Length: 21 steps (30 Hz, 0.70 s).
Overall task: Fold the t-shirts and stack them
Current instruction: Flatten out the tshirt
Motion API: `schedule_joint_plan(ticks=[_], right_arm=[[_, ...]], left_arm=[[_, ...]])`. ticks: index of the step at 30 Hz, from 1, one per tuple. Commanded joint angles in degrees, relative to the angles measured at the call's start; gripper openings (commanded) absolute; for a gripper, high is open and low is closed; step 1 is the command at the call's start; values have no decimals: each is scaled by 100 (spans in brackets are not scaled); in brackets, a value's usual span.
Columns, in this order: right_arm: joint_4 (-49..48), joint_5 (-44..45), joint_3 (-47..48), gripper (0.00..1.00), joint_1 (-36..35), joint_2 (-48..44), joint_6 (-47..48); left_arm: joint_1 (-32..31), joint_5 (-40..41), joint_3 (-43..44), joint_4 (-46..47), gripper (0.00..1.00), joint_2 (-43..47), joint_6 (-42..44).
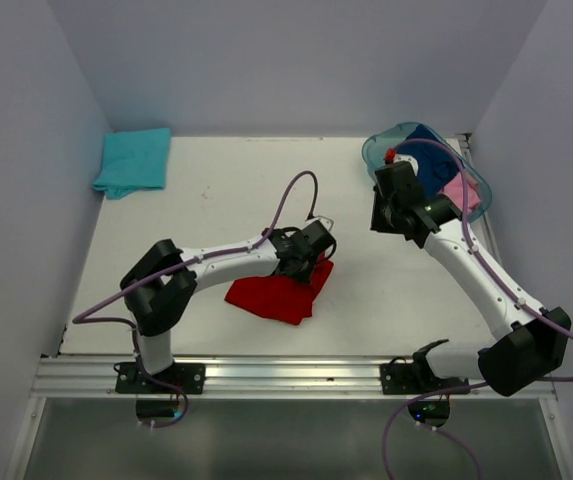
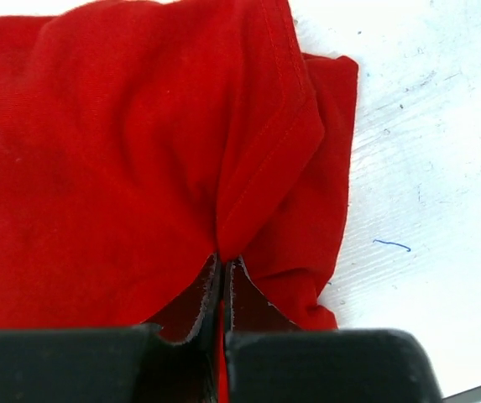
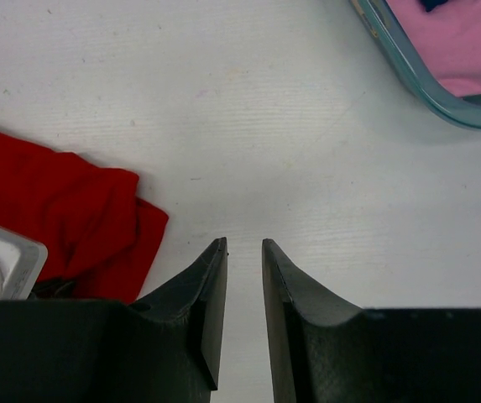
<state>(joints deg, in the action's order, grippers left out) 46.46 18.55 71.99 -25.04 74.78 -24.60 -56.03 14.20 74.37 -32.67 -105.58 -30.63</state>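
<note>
You are at the folding step on the red t-shirt (image 1: 278, 295), which lies bunched on the table (image 1: 216, 190) around the middle, toward the near edge. Your left claw (image 2: 221, 267) is pinched tight on a hemmed edge at the right side of the heap, with cloth puckering up out of the closed jaws. How many layers it has caught cannot be told. Your right claw (image 3: 244, 252) hangs over bare table between the red cloth and the basket (image 1: 368, 152), its jaws narrowly apart with nothing between them. The turquoise t-shirt (image 1: 133, 162) lies folded in the far left corner, and that looks like the base of the stack. A navy t-shirt (image 1: 434, 172) and a pink t-shirt (image 1: 463, 190) sit in the basket at the far right. The red one is nowhere near flat, so the next move likely calls for drawing the pinched edge outward with the left claw. You would then bring the right claw across to take a second edge, so the two can spread the cloth flat before any fold. Go gently, because a thin pinch on a hem may slip.
</note>
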Motion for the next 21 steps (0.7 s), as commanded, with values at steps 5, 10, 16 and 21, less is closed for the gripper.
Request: schedule_joint_plan(ticks=[5, 10, 16, 21], right_arm=[[4, 53, 0, 25, 43, -183, 8], [-198, -456, -211, 25, 43, -166, 61], [-1268, -2256, -817, 10, 34, -34, -53], [-1745, -3489, -941, 8, -97, 308, -159]], left_arm=[[-242, 680, 622, -590, 0, 599, -101], [-250, 1330, 1183, -1242, 0, 1284, -259], [-224, 2007, 1949, -1751, 0, 1892, -66], [-180, 2087, 2099, -1928, 0, 1936, -153]])
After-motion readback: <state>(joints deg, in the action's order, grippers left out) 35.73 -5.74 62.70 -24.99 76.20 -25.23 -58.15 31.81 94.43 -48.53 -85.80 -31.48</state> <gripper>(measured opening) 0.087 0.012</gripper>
